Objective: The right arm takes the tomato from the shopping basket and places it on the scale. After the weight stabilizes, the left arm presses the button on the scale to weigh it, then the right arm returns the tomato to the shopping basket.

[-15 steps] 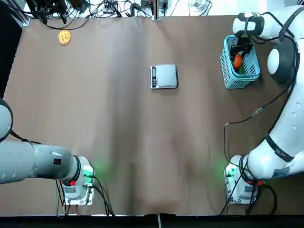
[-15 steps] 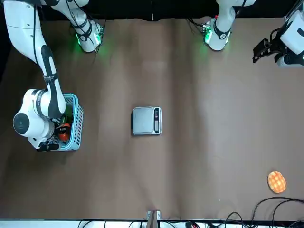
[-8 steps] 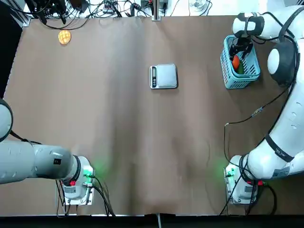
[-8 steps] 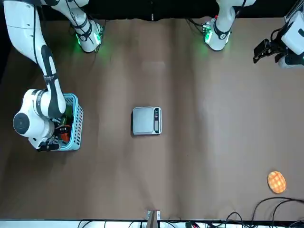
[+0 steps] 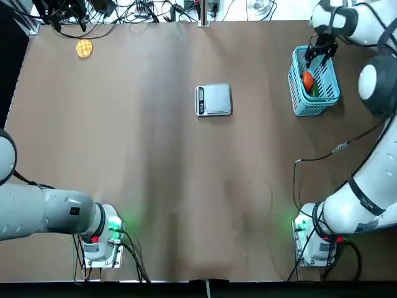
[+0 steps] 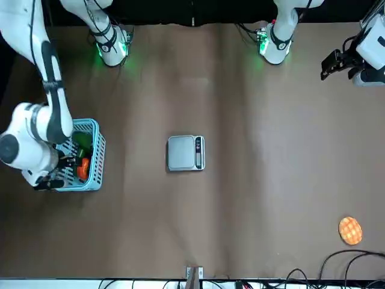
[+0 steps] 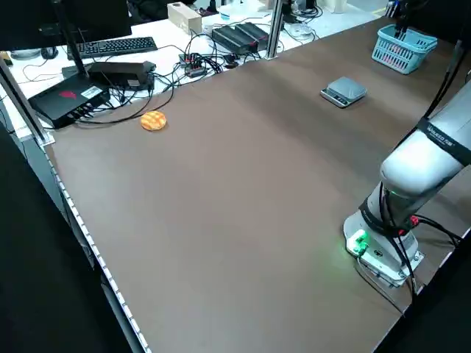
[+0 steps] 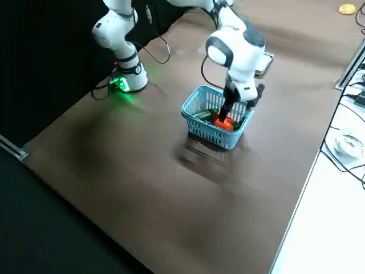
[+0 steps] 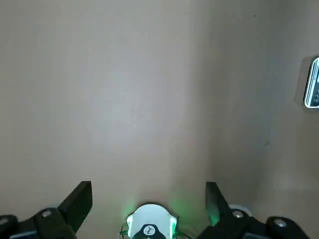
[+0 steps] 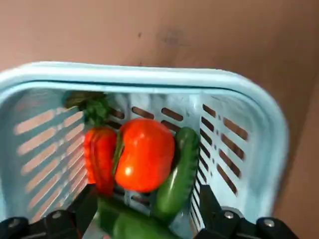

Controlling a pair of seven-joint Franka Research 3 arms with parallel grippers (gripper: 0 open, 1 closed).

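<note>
The tomato [image 10: 144, 154] lies in the light-blue shopping basket [image 10: 149, 75], between a red pepper and green vegetables. My right gripper [image 10: 144, 199] hangs open above it, touching nothing. From overhead the basket [image 5: 295, 90] stands at the far right with the tomato [image 5: 306, 81] inside and the right gripper [image 5: 317, 52] over its far end. The scale [image 5: 214, 100] sits bare at the table's middle, its dark strip toward the left. My left gripper [image 9: 148, 196] is open, parked near the left edge [image 6: 334, 60], well away from the scale [image 9: 313, 89].
A flat yellow-orange disc [image 5: 84, 48] lies at the far left corner. Cables and boxes line the far edge [image 7: 118, 70]. A thin black cable [image 5: 335, 148] trails from the right arm over the table. Brown tabletop spreads between basket and scale.
The right gripper has risen. The tomato stays in the basket. The left arm is still.
</note>
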